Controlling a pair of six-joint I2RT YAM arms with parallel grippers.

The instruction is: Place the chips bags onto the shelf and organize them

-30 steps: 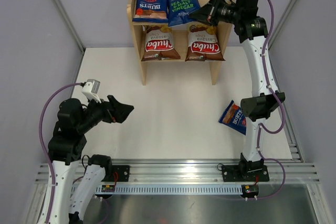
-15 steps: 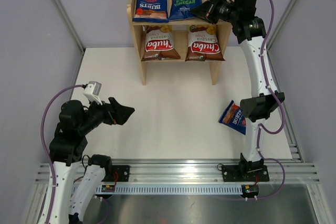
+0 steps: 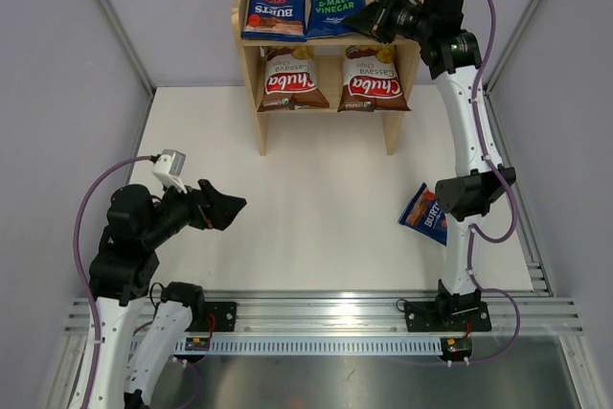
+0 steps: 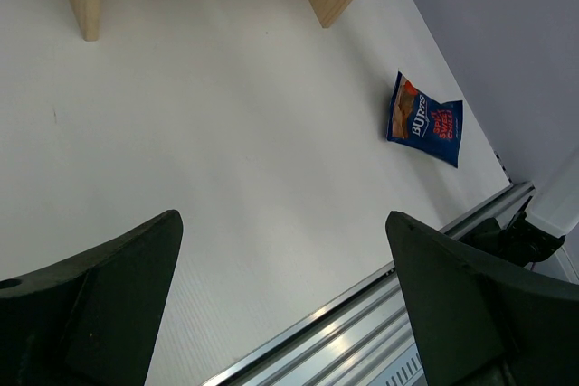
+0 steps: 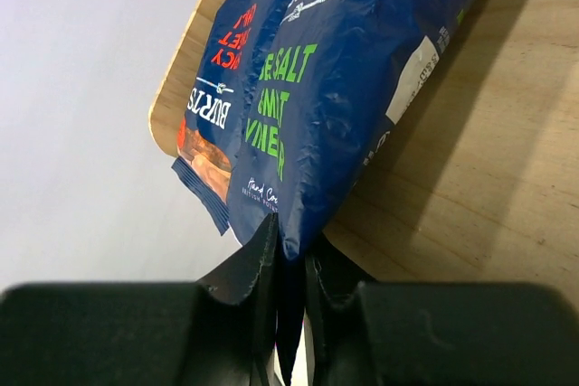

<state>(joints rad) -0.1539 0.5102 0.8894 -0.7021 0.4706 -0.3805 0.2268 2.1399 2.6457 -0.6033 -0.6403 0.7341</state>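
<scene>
**A:** Nearest item?
**B:** Left gripper, held above the table. Jaws spread wide, nothing between them. In its wrist view only the inner faces of the two fingers show, and the rest is cut off by the frame.

**A:** Next out?
**B:** Loose Burts bag, one, lying flat on the table at the right side, well apart from the shelf. In the top view the right arm's elbow covers its far-right corner. It has red lettering under the brand name, too small to read surely.

**A:** Shelf, lower tier?
**B:** Left Chuba bag and right Chuba bag, side by side. The upper board hides their tops.

**A:** Upper tier?
**B:** Sweet-chilli Burts bag at left, with the sea-salt Burts bag just beside it. The right wrist view shows the two overlapping.

**A:** Farthest?
**B:** Right gripper, at the upper tier's right end, fingers parting around the sea-salt Burts bag's edge. In the top view the fingertips show against that bag.
</scene>
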